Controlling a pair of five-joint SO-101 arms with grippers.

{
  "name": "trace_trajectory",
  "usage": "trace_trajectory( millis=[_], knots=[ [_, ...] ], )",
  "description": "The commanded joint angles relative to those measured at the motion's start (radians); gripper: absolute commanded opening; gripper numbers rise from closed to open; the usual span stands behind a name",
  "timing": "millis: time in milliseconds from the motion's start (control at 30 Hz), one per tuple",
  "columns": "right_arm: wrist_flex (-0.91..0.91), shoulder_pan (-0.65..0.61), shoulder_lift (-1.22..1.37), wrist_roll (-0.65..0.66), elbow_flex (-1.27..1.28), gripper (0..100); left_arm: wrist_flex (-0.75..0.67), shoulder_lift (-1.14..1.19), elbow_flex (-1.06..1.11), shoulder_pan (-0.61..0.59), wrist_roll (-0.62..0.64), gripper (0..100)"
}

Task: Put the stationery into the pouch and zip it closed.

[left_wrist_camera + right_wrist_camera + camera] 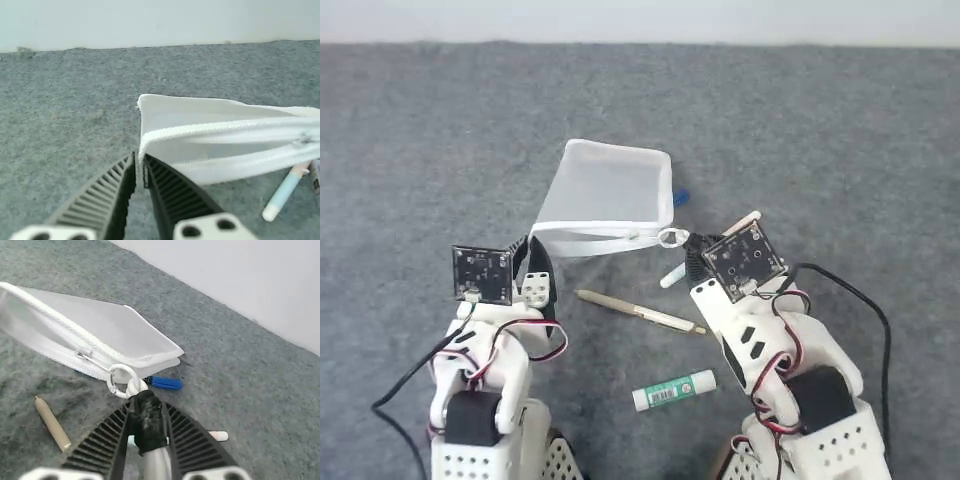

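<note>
Pouch [610, 190]: soft, floppy stuff, best grabbed by zip ring [110, 381].
Left gripper [139, 159]: clamped on pouch corner.
Right gripper [146, 407]: closed on zipper pull [146, 427].

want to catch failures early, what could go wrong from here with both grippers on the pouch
1. The pen and glue stick lie on the carpet outside the pouch; zipping now would likely shut them out.
2. The left gripper pinches only the pouch's corner edge, so a tug from the right gripper, shut on the zipper pull, might slip it loose.
3. A blue item partly under the pouch could be missed.
</note>
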Motion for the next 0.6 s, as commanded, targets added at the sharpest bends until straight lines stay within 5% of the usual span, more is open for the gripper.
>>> trace_trajectory(
  millis=[0,167,567],
  knots=[
    [0.007,-0.01,-0.025,-0.006,-0.061,0.7,0.003,-0.023,-0.058,-0.025,0.015,12],
    [0.025,-0.044,-0.027,-0.006,-0.061,0.7,0.0,-0.023,-0.038,-0.026,0.08,21],
    [0.15,-0.136,-0.311,-0.005,-0.061,0.7,-0.028,-0.023,-0.005,0.009,0.077,21]
  ],
)
